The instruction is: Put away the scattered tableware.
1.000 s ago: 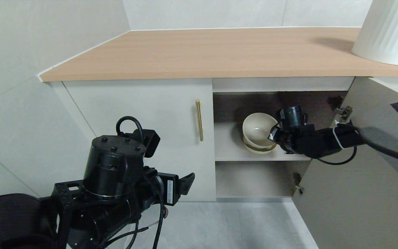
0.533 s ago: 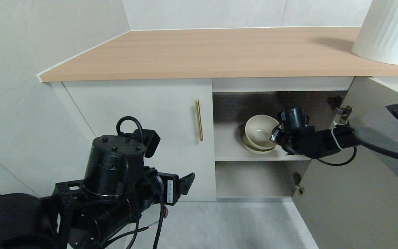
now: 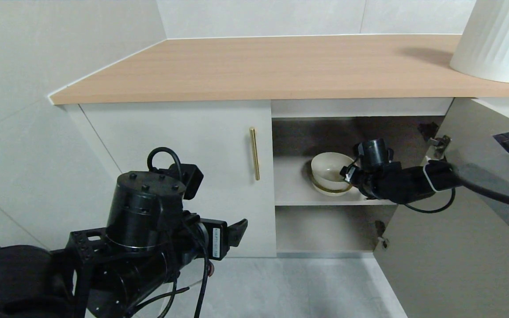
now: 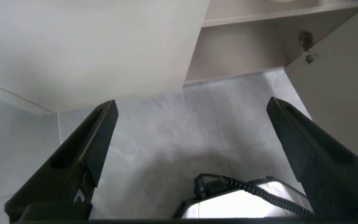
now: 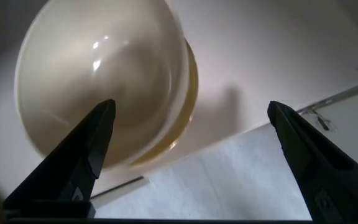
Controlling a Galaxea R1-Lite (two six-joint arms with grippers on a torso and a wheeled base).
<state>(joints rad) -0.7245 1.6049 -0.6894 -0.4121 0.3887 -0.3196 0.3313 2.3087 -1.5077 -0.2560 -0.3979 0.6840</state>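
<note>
A cream bowl (image 3: 328, 170) sits level, nested in a yellow-rimmed dish (image 3: 328, 190) on the upper shelf (image 3: 293, 187) of the open cabinet. My right gripper (image 3: 348, 173) reaches into the cabinet just right of the bowl's rim. In the right wrist view the bowl (image 5: 98, 74) and the dish (image 5: 190, 81) lie ahead of the right gripper (image 5: 190, 106), whose fingers stand wide apart and hold nothing. My left gripper (image 3: 237, 229) hangs low in front of the closed left door; in the left wrist view this gripper (image 4: 191, 102) is open over the floor.
The right cabinet door (image 3: 435, 247) stands swung open beside my right arm. The left door has a gold handle (image 3: 254, 153). A white ribbed vessel (image 3: 497, 39) stands on the wooden countertop (image 3: 259, 66). The lower shelf (image 3: 325, 229) is bare.
The bowl, tilted up at the right gripper's tip a second ago, has come down to rest level in the dish. The left arm has barely moved.
</note>
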